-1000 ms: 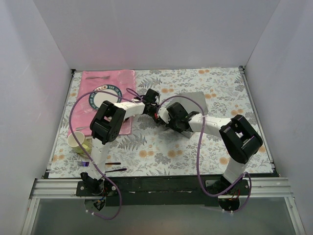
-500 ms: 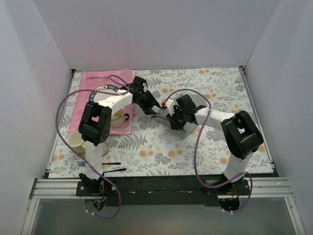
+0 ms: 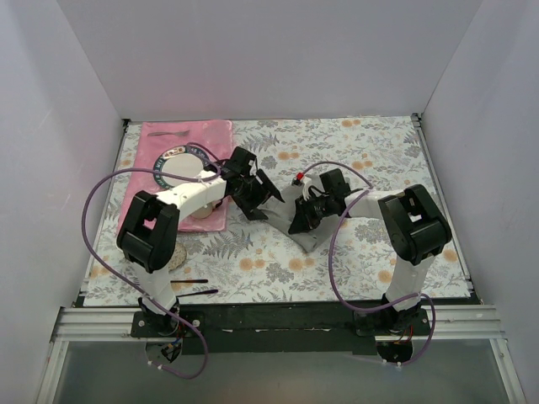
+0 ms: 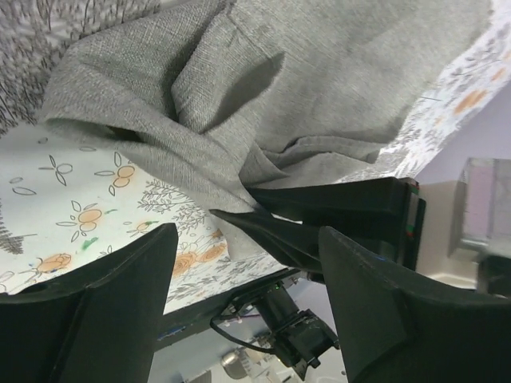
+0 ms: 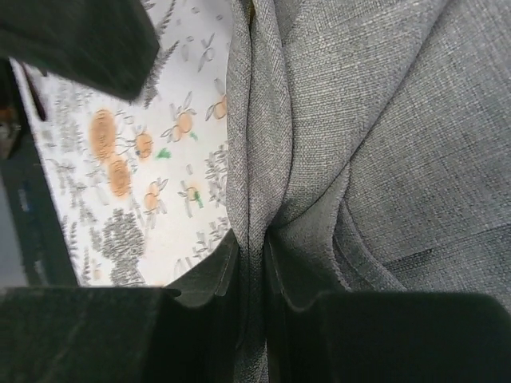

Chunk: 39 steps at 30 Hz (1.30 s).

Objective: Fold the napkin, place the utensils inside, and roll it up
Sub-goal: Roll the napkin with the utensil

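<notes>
Right wrist view shows the right fingers (image 5: 209,281) pinching a ridge of the napkin (image 5: 383,120), likely to pull the fold over, while the left fingers (image 4: 96,311) gape wide, empty.

Floral-covered table (image 3: 362,252) seen from above, pink placemat (image 3: 210,135) laid far left, grey napkin (image 3: 309,241) bunched mid-table, thin black utensil (image 3: 200,292) set by the near edge.

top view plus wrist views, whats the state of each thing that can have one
napkin: crumpled, not rolled, one fold pinched
right claw: shut on the napkin fold
left claw: open, holding nothing
pink placemat: lying flat, plate on it
</notes>
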### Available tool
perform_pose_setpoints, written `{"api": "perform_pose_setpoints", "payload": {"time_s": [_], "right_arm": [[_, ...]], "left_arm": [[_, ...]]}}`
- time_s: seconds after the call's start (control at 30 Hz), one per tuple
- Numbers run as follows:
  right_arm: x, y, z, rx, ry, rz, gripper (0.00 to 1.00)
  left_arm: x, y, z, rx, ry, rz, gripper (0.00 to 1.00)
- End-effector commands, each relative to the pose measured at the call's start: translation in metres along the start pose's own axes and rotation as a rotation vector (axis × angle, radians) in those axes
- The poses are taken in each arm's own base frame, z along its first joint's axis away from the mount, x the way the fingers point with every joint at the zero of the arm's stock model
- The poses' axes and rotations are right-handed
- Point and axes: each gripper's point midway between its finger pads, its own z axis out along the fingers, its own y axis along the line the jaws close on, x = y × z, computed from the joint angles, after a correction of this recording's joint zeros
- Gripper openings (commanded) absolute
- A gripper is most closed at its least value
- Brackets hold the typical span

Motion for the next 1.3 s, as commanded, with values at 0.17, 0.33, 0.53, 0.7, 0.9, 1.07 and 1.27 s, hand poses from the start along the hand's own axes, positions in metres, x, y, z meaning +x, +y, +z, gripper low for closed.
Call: {"api": "perform_pose_setpoints", "payload": {"time_s": [0.17,0.33,0.53,0.7,0.9,1.07,1.27], "right_arm": [[0.068,-0.002,-0.001,-0.006,0.089,0.26,0.09],[0.068,-0.009,-0.004,0.034,0.065,0.264,0.09],[0.072,-0.011,-0.005,0.049,0.053,0.269,0.09],[0.071,-0.011,-0.009,0.071,0.042,0.26,0.1],[0.064,-0.011,-0.015,0.103,0.016,0.225,0.13],[0.062,-0.012,-0.02,0.127,0.011,0.178,0.14],[0.054,-0.011,-0.026,0.164,0.003,0.127,0.18]], "left_arm": [[0.021,0.033,0.024,-0.122,0.011,-0.137,0.72],[0.035,0.053,0.027,-0.155,0.031,-0.215,0.74],[0.027,0.049,0.048,-0.129,0.016,-0.209,0.75],[0.022,0.053,0.064,-0.132,-0.004,-0.219,0.72],[0.001,0.058,0.074,-0.14,-0.122,-0.128,0.47],[-0.007,0.062,0.079,-0.174,-0.169,-0.001,0.17],[-0.001,0.059,0.078,-0.207,-0.185,0.084,0.02]]}}
